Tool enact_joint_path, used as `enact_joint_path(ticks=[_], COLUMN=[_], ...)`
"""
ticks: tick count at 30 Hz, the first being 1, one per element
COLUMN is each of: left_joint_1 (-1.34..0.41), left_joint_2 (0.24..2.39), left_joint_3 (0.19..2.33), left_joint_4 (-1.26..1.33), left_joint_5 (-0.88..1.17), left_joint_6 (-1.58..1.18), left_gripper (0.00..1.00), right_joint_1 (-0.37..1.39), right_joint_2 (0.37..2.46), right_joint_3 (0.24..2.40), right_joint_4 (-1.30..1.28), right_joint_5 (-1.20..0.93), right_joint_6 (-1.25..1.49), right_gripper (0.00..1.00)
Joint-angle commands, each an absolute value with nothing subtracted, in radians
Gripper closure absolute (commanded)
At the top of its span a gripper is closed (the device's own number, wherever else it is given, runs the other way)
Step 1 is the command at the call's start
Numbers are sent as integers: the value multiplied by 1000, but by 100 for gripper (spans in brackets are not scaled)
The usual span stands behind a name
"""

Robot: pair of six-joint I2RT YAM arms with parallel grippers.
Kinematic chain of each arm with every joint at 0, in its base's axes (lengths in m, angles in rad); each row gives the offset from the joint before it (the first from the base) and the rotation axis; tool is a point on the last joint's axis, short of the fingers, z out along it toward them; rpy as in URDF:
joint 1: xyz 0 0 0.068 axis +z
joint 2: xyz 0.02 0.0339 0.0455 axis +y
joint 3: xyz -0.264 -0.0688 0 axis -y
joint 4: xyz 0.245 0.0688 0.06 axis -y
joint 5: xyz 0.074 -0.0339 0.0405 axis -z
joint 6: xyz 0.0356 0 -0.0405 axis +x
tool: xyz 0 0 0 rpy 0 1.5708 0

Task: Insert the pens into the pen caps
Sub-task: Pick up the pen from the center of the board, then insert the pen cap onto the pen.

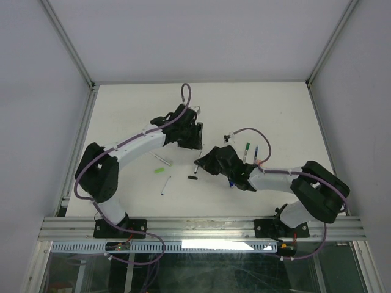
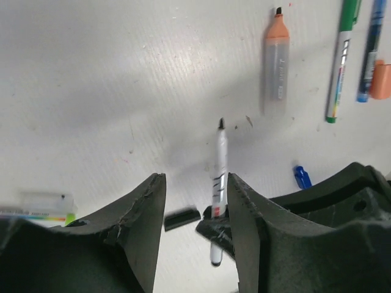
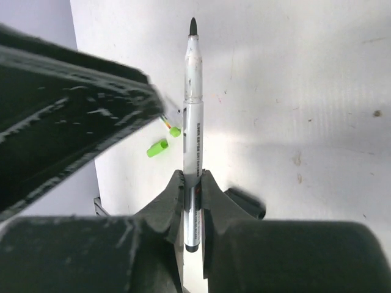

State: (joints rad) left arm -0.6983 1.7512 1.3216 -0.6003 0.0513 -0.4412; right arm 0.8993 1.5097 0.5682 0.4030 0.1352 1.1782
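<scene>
My right gripper (image 3: pixel 191 183) is shut on a white pen (image 3: pixel 193 104) with a bare black tip, held above the table. That pen also shows in the left wrist view (image 2: pixel 220 165). A black pen cap (image 3: pixel 244 203) lies on the table just beside the right gripper; it shows between my left fingers in the left wrist view (image 2: pixel 182 218) and in the top view (image 1: pixel 192 178). My left gripper (image 2: pixel 195 207) is open and empty, hovering behind the held pen (image 1: pixel 197 165). A green cap (image 1: pixel 159 170) and a blue cap (image 2: pixel 301 177) lie loose.
An orange highlighter (image 2: pixel 276 61), a green-capped pen (image 2: pixel 339 61), a blue pen (image 2: pixel 369 55) and an orange cap (image 2: pixel 380 79) lie to the right. A loose white pen (image 1: pixel 165 185) and a green-tipped pen (image 1: pixel 160 159) lie to the left. Frame posts border the table.
</scene>
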Motion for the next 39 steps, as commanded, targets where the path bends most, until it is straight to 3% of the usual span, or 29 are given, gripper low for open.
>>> enact_joint_path(ticks=[1, 11, 19, 30, 39], left_joint_1=[-689, -834, -1021, -1045, -1046], left_joint_2=[1590, 1390, 1461, 1571, 1712], left_joint_3=[1257, 1032, 1020, 1044, 1133], left_joint_4=[-563, -605, -652, -674, -745], left_joint_5=[-7, -198, -418, -491, -466], left_joint_6=[-503, -856, -1184, -1369, -1403], left_gripper=[54, 53, 53, 43, 46], right_joint_1=[904, 904, 902, 902, 902], right_joint_2=[1339, 911, 698, 586, 604], right_joint_3=[541, 496, 489, 443, 438], right_joint_4=[246, -164, -334, -403, -378], right_joint_5=[245, 449, 494, 443, 426], right_joint_6=[1091, 1001, 992, 1018, 1007], right_gripper=[100, 100, 100, 100, 100])
